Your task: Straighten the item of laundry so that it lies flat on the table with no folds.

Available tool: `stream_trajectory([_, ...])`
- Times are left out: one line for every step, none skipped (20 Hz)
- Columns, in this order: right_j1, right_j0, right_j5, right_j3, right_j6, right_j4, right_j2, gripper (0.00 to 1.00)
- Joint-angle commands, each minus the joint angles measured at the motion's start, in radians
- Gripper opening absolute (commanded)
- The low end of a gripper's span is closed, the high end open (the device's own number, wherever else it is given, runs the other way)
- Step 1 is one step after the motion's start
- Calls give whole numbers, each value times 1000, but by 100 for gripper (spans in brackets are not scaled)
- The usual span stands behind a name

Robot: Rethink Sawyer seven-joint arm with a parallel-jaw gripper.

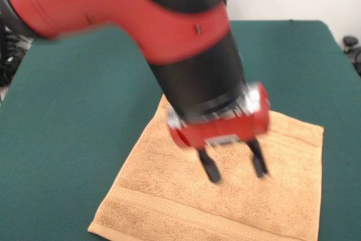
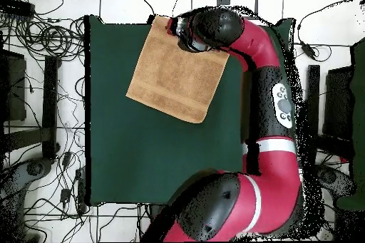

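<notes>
The towel [image 1: 225,196] lies spread on the green table [image 1: 73,139], set at a slant to the table's edges. In the overhead view it sits toward one end of the table [image 2: 142,162], with one corner reaching or just passing the table's edge; the rest of the table surface is well apart from it. A woven band runs across the cloth close to one short side.

Status of the task: from both views the towel [image 2: 177,69] reads as a single flat rectangle. No doubled-over corner or raised ridge shows on the exposed part. The corner region the arm covers in the overhead view shows in the front view, lying flat. On this evidence the flattening looks largely complete; what is left, at most, is a check of the edge at the table's rim.

Tool state: the gripper [image 1: 234,167] hangs over the edge of the towel, near a corner, its two black fingers [image 1: 210,169] spread apart with nothing between them. The tips do not touch the cloth.

The gripper is blurred in the front view.
</notes>
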Motion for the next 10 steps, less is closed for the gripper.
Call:
stream_trajectory([-212,56,151,146,336,-50,-229,100])
stream_trajectory([-226,59,119,167,336,-55,-246,100])
stream_trajectory([-238,60,89,190,336,-58,-260,100])
stream_trajectory([-242,59,74,203,336,-56,-268,100])
stream_trajectory([-247,60,44,223,338,-56,-280,100])
stream_trajectory([-243,60,28,227,339,-57,-289,100])
stream_trajectory([-242,64,-7,237,337,-59,-305,100])
stream_trajectory([-251,65,-31,260,336,-59,-315,100])
stream_trajectory([-253,64,-55,279,325,-57,-318,100])
stream_trajectory([-254,62,-79,297,313,-55,-322,100])
